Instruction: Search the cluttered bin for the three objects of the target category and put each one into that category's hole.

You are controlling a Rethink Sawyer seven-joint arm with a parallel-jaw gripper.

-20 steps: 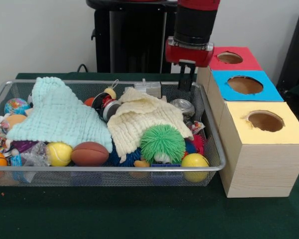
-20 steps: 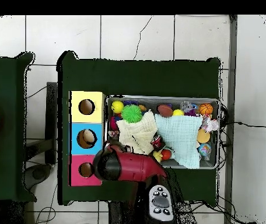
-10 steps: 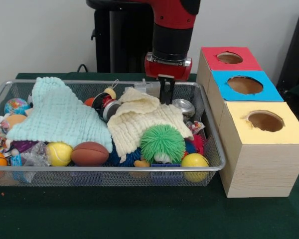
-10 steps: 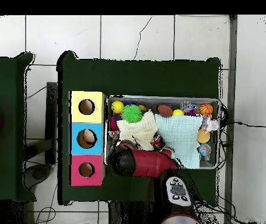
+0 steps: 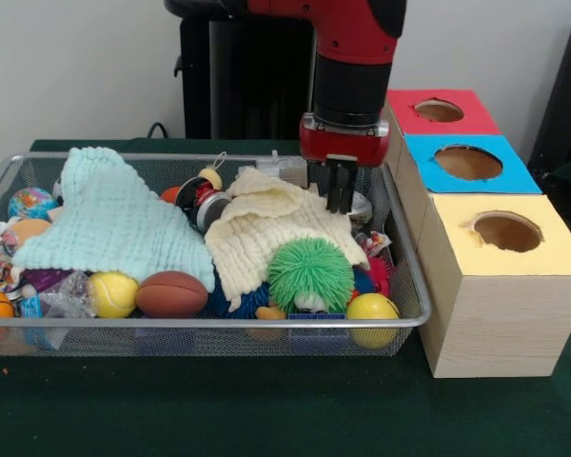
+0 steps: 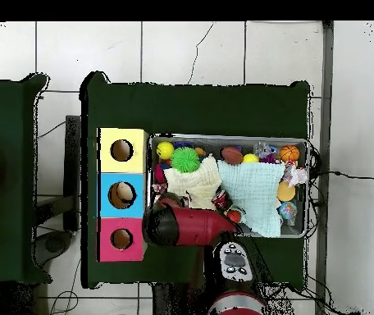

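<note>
Right of centre in the front view, the gripper (image 5: 340, 198) hangs over the wire bin (image 5: 411, 276) — fingers close together, gripping nothing. Its tips sit just above the cream cloth (image 5: 266, 233), beside a silver can (image 5: 360, 204).

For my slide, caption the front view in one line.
Sawyer's gripper hangs over the cluttered wire bin, above the cream cloth, beside three colour-topped boxes.

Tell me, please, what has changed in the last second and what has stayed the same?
Only the arm moved. In the front view the gripper first swung left from beside the red box over the cluttered bin, then came partly back right and lower; it now hangs by the silver can at the cream cloth. It took hold of nothing. The cloths, balls and boxes lie as before.
</note>
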